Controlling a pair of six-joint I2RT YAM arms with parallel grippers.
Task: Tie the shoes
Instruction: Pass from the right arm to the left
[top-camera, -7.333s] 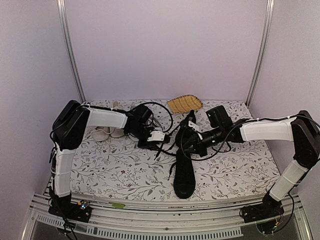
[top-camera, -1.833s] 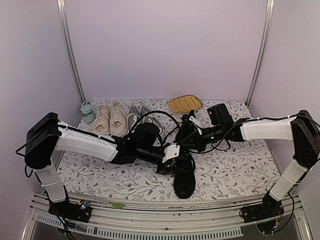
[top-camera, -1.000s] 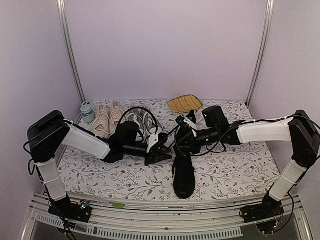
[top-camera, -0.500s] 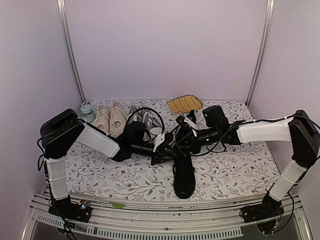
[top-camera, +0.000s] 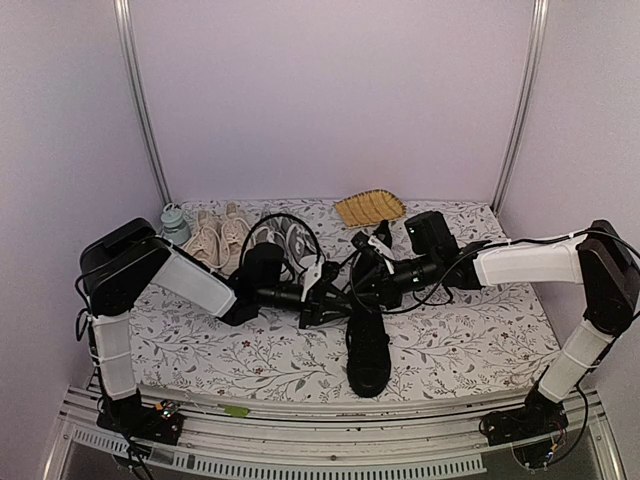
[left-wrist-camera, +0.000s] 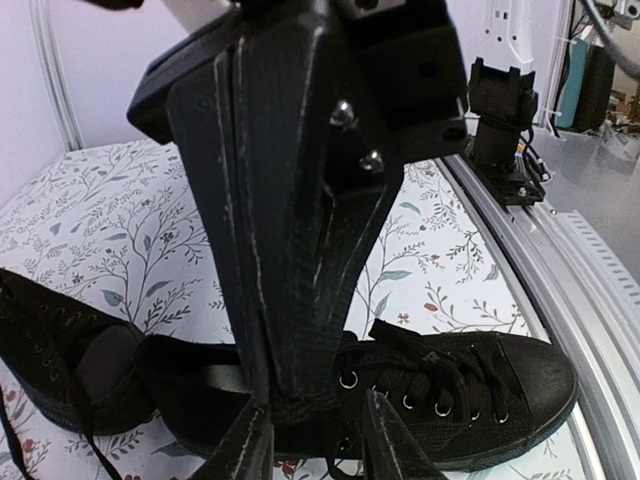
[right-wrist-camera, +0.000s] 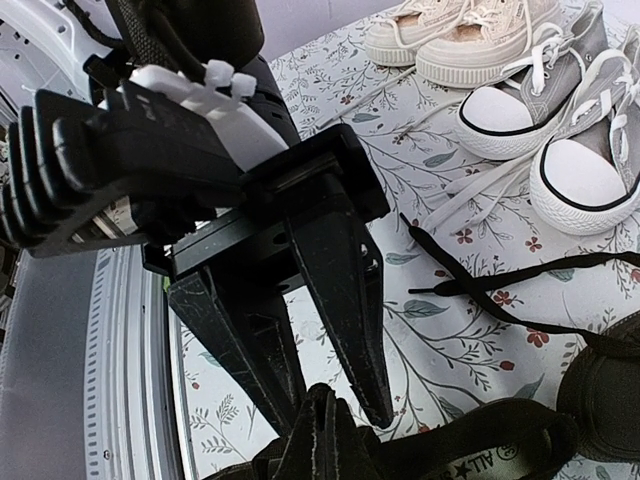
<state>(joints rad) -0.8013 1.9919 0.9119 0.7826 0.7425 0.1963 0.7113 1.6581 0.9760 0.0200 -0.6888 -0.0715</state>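
Observation:
One black shoe lies mid-table, toe toward the near edge; in the left wrist view this shoe shows its eyelets and laces. The second black shoe lies just beyond it. My right gripper is shut at the shoe's collar, pinching a black lace; its own tips are pressed together. My left gripper faces it from the left, open, its fingers straddling the right gripper's tips. In the left wrist view the left gripper holds nothing.
A loose black lace trails over the floral cloth. Beige sneakers and grey sneakers with white toe caps stand at the back left, next to a teal jar. A woven basket sits at the back.
Over the last second my left gripper has slid right, up to the right gripper's tips. The right arm and the shoe have stayed put.

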